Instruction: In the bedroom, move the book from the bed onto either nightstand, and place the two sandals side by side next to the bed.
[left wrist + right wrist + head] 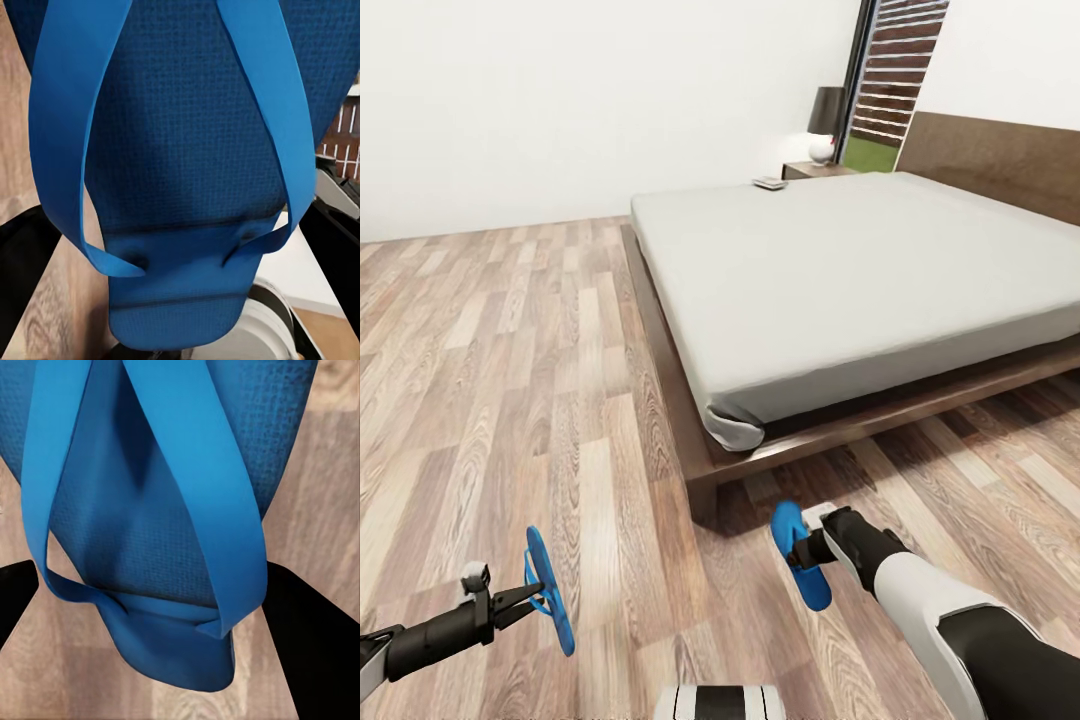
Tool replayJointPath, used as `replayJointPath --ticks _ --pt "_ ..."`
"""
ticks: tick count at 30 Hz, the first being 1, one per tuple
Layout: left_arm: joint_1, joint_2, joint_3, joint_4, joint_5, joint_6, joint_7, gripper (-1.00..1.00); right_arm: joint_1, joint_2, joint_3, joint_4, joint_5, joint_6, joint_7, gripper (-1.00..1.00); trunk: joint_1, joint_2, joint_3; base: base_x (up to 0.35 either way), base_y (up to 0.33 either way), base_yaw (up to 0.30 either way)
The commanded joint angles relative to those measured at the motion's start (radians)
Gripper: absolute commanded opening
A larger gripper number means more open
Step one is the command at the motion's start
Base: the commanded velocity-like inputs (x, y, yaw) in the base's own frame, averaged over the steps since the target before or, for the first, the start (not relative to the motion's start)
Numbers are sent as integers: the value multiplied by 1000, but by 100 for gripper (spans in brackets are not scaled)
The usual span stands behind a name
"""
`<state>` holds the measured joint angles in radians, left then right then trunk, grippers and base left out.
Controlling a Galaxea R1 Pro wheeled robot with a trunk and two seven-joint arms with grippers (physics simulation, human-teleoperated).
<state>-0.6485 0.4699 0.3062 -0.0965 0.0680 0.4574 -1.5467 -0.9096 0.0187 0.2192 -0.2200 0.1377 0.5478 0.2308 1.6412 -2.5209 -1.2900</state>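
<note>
Head view: book on bed, 12 o'clock. Both arms low; left gripper grips sandal, right gripper grips other sandal.

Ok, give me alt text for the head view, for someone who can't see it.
Each gripper holds a blue sandal above the wood floor: left gripper with the left sandal, right gripper with the right sandal, near the bed corner. A small book lies at the bed's far edge, by a nightstand.
</note>
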Motion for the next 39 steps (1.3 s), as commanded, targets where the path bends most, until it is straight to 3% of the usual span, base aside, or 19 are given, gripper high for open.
replayJointPath --ticks 1,14,25,39 --pt "0 1 -6 0 7 10 -3 -100 0 0 0 -9 11 6 8 -100 0 -1 -5 0 0 0" --pt "0 1 -6 1 9 12 -3 -100 0 -5 -2 -64 3 15 19 -100 6 -4 -55 0 0 0" --pt "0 0 -6 1 7 12 -3 -100 2 2 -3 -143 2 211 8 -100 11 -6 -98 0 0 0" --pt "0 1 -6 1 7 12 -3 -100 -10 3 -3 -166 4 248 0 -100 17 -9 -152 0 0 0"
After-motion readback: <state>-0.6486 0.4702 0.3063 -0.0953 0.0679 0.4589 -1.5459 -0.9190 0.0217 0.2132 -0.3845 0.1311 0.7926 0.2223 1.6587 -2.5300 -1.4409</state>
